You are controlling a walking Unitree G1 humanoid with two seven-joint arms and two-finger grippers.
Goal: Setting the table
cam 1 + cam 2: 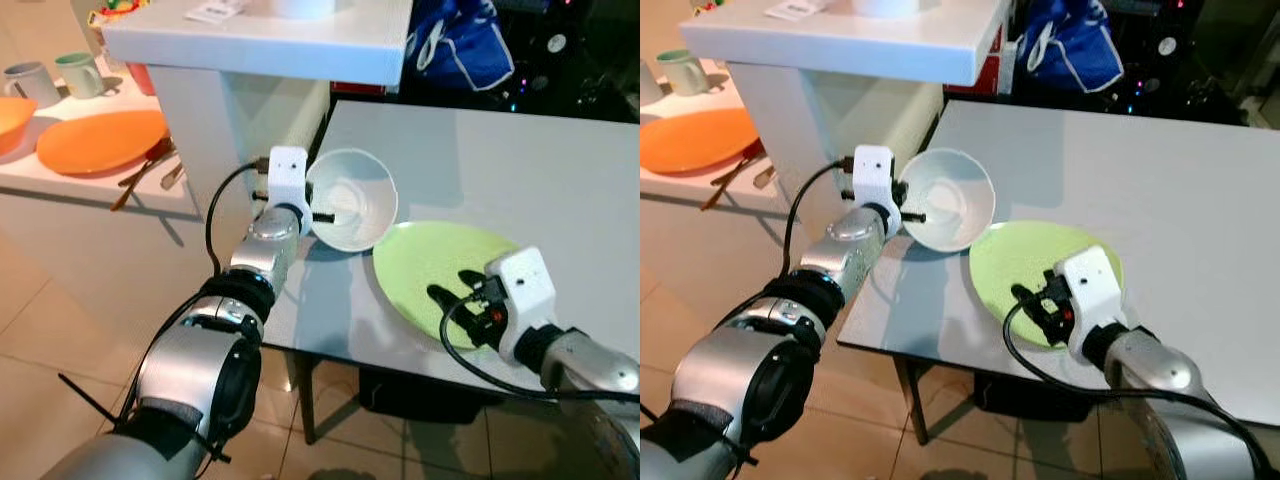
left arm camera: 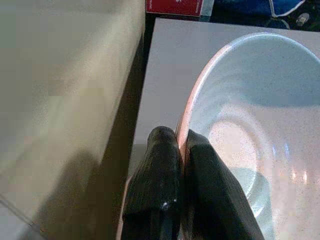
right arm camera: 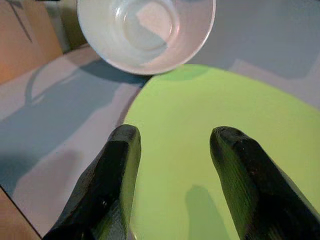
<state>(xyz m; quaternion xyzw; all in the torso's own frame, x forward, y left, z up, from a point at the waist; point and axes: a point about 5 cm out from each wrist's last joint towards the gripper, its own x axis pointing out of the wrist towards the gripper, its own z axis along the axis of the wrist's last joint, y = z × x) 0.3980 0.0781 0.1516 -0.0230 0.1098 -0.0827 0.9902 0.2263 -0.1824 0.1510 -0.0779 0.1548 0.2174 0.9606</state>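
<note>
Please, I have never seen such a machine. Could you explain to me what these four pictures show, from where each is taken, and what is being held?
This is a humanoid robot with two silver arms. The two wide pictures come from its head, looking down at a grey table. The two close pictures come from cameras on its wrists. The left end effector pinches the rim of a white bowl, which is tilted, between its black fingers. The right end effector is open above a green plate lying on the table. To the robot's left, a lower counter carries an orange plate, mugs and some cutlery.
</note>
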